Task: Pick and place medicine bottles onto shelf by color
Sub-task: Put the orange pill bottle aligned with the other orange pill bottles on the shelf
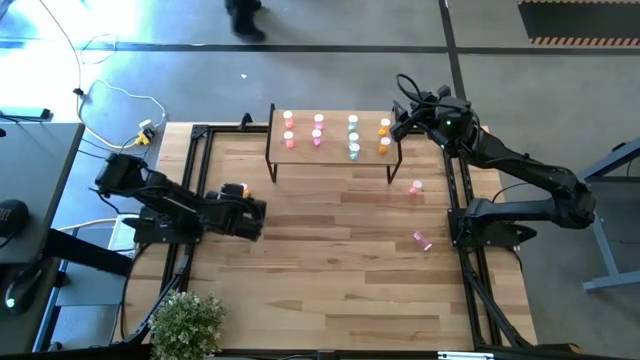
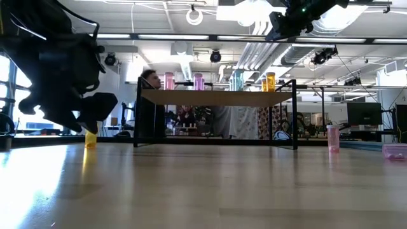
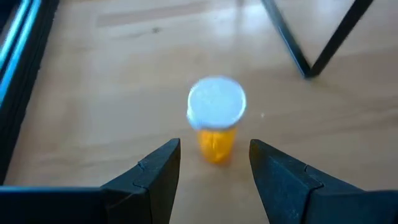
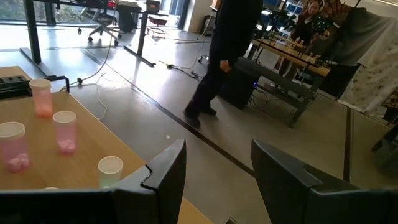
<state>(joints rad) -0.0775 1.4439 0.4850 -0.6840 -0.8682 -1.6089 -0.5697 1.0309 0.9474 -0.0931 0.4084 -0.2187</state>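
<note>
Claw on my left (image 3: 214,171) is spread, straddling 1 upright orange bottle (image 3: 216,121) on the surface (image 1: 330,240); pickup is in hand, so next I close. Far off, my right claw (image 4: 217,171) hangs spread, empty, over the shelf (image 1: 335,153).

Grey floor (image 1: 330,75), perhaps office desks (image 4: 298,59)

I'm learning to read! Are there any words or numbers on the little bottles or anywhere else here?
None can be read.
Orange bottle between the open left pincer fingers: plain white cap, no label showing.
Bottles on the shelf: too small to tell.
Pink bottles on the table: too small to tell.
Room behind the table: no readable signs.
</note>
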